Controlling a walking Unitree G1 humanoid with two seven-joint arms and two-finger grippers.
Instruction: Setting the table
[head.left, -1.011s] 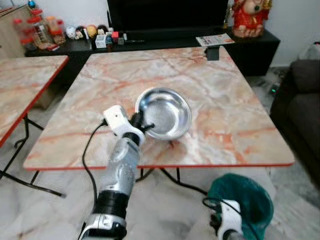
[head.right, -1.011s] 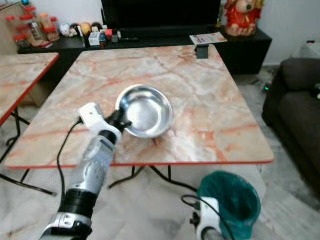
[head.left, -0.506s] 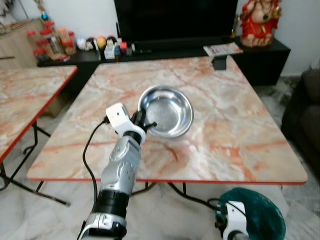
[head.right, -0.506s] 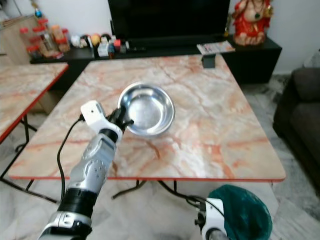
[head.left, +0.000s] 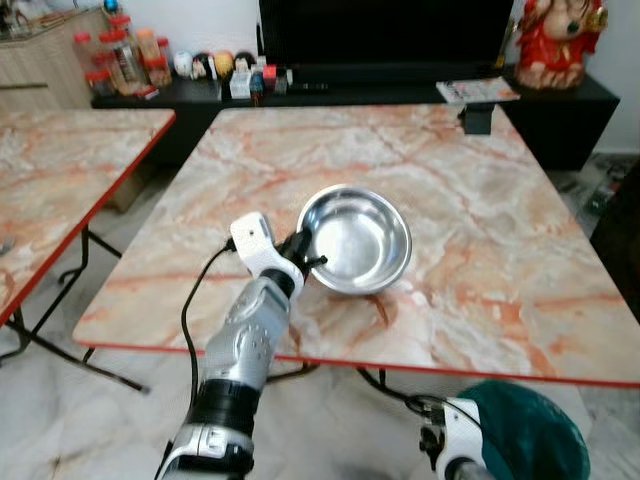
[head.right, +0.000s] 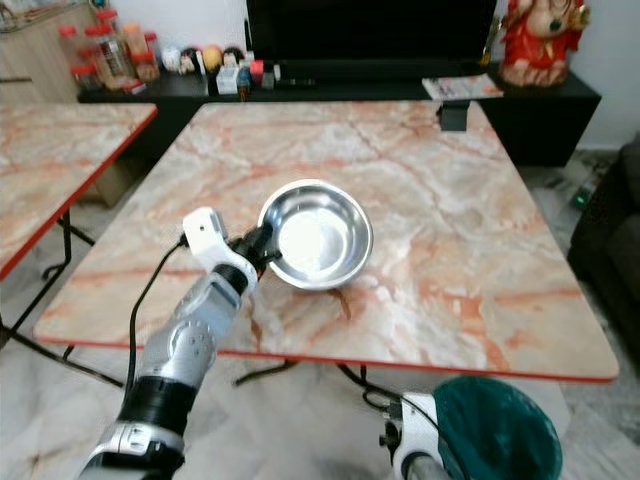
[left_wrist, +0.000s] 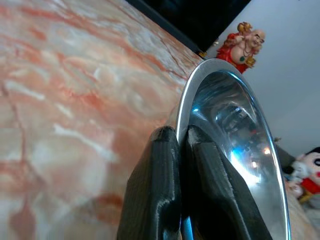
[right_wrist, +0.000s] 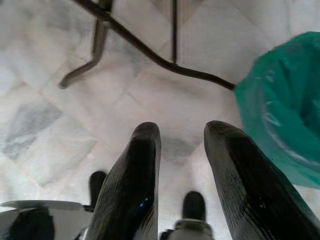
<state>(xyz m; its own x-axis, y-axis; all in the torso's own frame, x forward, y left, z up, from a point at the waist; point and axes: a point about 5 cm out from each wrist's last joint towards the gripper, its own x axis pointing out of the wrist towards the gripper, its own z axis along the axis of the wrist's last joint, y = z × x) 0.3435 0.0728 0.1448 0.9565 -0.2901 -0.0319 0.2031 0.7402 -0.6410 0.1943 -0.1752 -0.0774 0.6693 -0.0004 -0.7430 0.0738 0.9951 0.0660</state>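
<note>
A shiny steel bowl (head.left: 355, 238) hangs tilted just over the near half of the marble table (head.left: 480, 220), with its shadow on the top below it. My left gripper (head.left: 305, 255) is shut on the bowl's near-left rim. In the left wrist view one black finger (left_wrist: 155, 190) lies outside the bowl's rim (left_wrist: 192, 95) and the other inside it. My right gripper (right_wrist: 182, 150) hangs open and idle over the floor, below the table's front edge.
A green-lined bin (head.left: 530, 440) stands on the floor at the near right. A small black box (head.left: 478, 118) sits at the table's far edge. A second marble table (head.left: 60, 170) is at the left. The black TV cabinet (head.left: 400, 85) with jars and a red figurine (head.left: 560, 40) runs along the back.
The whole picture has shifted, so the camera moved. The bowl stays in my left gripper, over about the same part of the table.
</note>
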